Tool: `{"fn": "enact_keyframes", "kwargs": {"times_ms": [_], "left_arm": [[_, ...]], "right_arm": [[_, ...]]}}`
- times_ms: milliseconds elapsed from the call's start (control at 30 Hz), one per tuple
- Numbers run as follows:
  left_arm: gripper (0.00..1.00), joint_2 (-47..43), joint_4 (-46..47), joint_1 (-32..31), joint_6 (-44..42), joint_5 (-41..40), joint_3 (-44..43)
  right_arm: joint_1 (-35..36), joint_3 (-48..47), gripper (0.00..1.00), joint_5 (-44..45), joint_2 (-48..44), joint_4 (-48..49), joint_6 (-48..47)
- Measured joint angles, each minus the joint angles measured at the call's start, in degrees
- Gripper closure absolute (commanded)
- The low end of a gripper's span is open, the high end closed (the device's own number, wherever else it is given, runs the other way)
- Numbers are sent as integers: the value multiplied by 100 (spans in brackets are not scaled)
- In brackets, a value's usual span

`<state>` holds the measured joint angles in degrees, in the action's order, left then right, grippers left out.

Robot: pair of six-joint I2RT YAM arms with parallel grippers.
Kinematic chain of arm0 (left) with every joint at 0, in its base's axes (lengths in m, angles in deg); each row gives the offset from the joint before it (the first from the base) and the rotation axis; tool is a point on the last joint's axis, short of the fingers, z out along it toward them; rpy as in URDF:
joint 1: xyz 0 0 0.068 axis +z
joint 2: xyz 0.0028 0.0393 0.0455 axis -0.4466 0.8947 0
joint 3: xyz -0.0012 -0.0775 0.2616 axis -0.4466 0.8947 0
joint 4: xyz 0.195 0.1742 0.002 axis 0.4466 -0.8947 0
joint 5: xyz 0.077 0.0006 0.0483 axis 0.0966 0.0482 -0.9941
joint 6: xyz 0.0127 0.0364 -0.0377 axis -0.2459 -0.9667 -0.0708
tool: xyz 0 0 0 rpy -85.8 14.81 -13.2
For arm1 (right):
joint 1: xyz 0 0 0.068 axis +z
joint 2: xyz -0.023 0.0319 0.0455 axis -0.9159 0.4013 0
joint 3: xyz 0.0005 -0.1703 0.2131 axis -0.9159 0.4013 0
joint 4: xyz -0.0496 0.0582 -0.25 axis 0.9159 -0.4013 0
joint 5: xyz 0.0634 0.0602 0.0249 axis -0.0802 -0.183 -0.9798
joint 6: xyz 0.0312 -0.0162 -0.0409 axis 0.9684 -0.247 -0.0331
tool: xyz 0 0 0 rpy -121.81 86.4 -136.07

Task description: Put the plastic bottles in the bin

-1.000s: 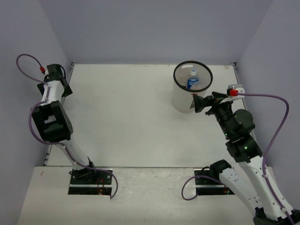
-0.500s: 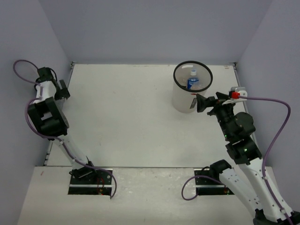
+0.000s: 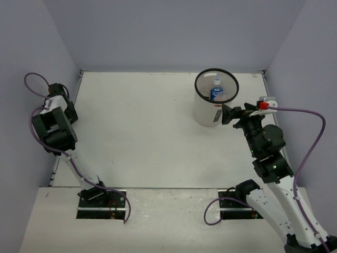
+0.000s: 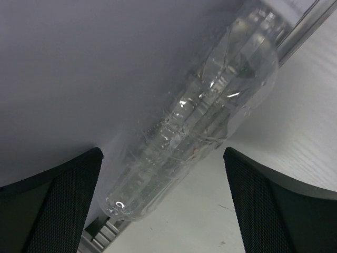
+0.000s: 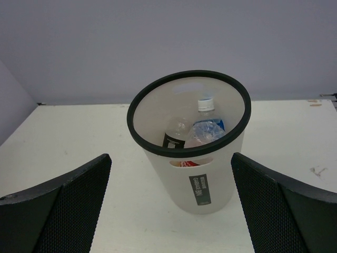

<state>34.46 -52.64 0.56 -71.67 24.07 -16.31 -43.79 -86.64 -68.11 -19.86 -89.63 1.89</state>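
The plain clear ribbed plastic bottle (image 4: 210, 105) lay on its side at about ten o'clock on the table, pressed against the grey wall beside a metal edge rail (image 4: 303, 29). The left gripper (image 4: 162, 174) hovered near it with its jaws spread wide and holding nothing. The wall seemed to leave little room for the far finger, which might strike it, and the smooth bottle could roll or squirt free.

The right gripper (image 5: 171, 158), also spread and empty, faced the white cylindrical black-rimmed bin (image 5: 221, 174) at one o'clock. Inside were a blue-labelled bottle (image 5: 208, 126) and a black-labelled bottle (image 5: 174, 134). The white print on the bin's dark label (image 5: 200, 190) was too small to read.
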Motion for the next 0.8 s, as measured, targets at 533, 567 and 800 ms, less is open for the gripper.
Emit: {"fn": "enact_keyframes", "kwargs": {"times_ms": [533,567,800], "left_arm": [[46,351,23,-272,-52,-690,32],[55,375,24,-279,-93,-713,22],[100,387,-16,-279,-240,-675,-3]], "right_arm": [[0,80,1,301,-113,48,-66],[0,85,1,318,-131,55,-68],[0,164,1,329,-153,124,-69]]}}
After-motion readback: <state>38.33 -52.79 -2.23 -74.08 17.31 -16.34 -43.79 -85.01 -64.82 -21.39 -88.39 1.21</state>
